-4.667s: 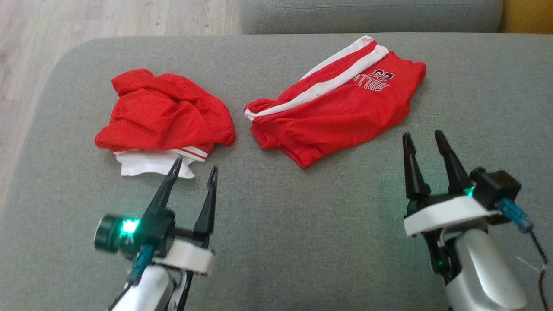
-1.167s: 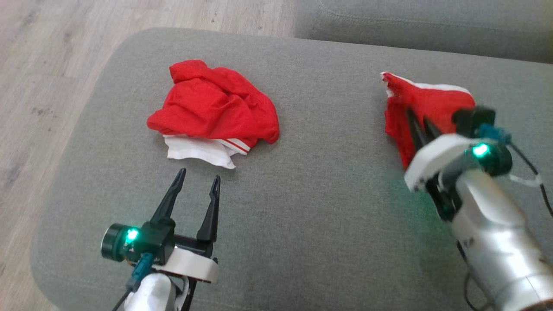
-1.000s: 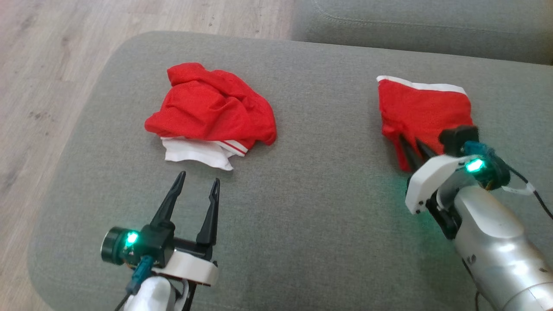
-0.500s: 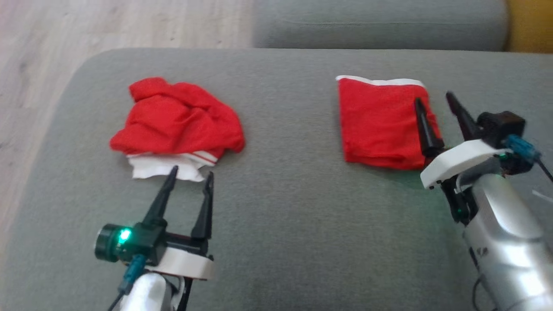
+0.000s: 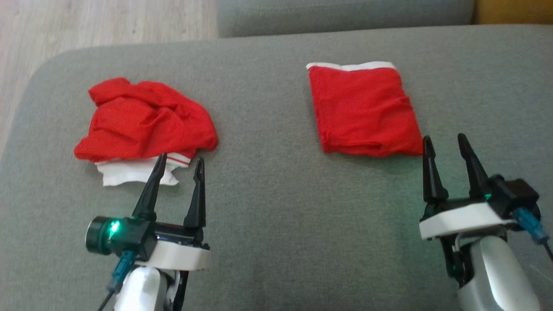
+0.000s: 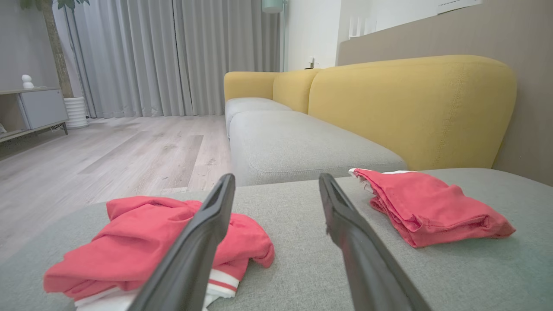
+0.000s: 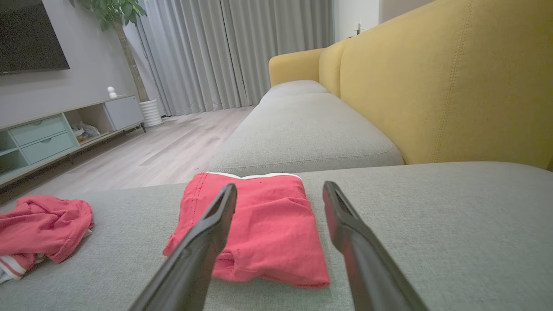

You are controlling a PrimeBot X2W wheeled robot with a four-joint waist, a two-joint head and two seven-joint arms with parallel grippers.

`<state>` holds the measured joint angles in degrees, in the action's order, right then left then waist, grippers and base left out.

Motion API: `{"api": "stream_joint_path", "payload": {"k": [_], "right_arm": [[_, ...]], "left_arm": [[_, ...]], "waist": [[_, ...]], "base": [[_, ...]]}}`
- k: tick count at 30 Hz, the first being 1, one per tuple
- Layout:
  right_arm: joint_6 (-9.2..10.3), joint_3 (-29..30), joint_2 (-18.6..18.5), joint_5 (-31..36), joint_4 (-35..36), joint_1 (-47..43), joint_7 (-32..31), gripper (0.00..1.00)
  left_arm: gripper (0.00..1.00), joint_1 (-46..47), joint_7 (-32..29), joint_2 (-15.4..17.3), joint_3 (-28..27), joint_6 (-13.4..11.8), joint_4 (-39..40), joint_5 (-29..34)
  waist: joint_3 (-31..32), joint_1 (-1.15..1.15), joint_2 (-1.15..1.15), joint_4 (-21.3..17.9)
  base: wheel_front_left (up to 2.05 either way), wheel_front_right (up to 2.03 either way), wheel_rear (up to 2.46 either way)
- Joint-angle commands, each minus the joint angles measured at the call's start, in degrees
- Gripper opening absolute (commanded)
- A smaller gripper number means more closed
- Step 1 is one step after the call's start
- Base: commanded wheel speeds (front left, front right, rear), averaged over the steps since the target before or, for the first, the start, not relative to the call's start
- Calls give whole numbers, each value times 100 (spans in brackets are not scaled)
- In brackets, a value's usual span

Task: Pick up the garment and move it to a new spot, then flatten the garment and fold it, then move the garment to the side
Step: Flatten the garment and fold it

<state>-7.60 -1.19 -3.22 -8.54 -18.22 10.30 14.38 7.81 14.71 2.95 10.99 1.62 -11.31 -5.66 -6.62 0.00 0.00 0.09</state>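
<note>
A red garment (image 5: 363, 110) lies folded into a neat rectangle on the grey cushion (image 5: 276, 207), a white band along its far edge. It also appears in the right wrist view (image 7: 259, 229) and the left wrist view (image 6: 427, 207). My right gripper (image 5: 445, 142) stands open just in front of the fold's near right corner, with nothing between its fingers. My left gripper (image 5: 179, 160) is open too, its tips at the near edge of a crumpled red and white garment (image 5: 142, 125), touching nothing I can make out.
The crumpled garment (image 6: 142, 242) sits on the cushion's left part, near its rounded edge. Wooden floor (image 5: 86, 26) lies beyond on the left. Another grey seat (image 7: 302, 138) and a yellow backrest (image 7: 453, 82) stand behind.
My right gripper has opened, let go of the folded garment and drawn back toward me. The garment now rests flat. The camera has shifted; my left gripper has stayed put.
</note>
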Motion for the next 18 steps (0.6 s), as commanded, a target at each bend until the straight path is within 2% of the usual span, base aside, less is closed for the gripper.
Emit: {"api": "stream_joint_path", "payload": {"k": [1,3,4,5,12,18], "right_arm": [[11,-100,31,24,183,294,61,100],[11,-60,32,108,135,504,37,100],[11,-16,33,142,102,646,8,39],[11,41,33,180,62,795,-45,0],[11,469,-78,547,-764,2125,-679,0],[11,985,-239,1117,-2069,3014,-879,0]], "left_arm": [[100,225,29,13,-187,38,210,-24],[100,300,29,8,-158,65,219,-20],[100,339,29,6,-136,77,216,-14],[100,380,29,4,-108,93,210,-12],[100,672,29,-4,44,158,187,-34],[100,843,29,-6,115,150,174,-130]], "waist": [[-140,0,0,98],[-316,0,0,206],[-397,0,0,263],[-497,0,0,332],[-1138,0,0,810],[-1444,0,0,1110]], "base": [[0,0,0],[0,0,0],[0,0,0],[0,0,0],[0,0,0],[0,0,0]]}}
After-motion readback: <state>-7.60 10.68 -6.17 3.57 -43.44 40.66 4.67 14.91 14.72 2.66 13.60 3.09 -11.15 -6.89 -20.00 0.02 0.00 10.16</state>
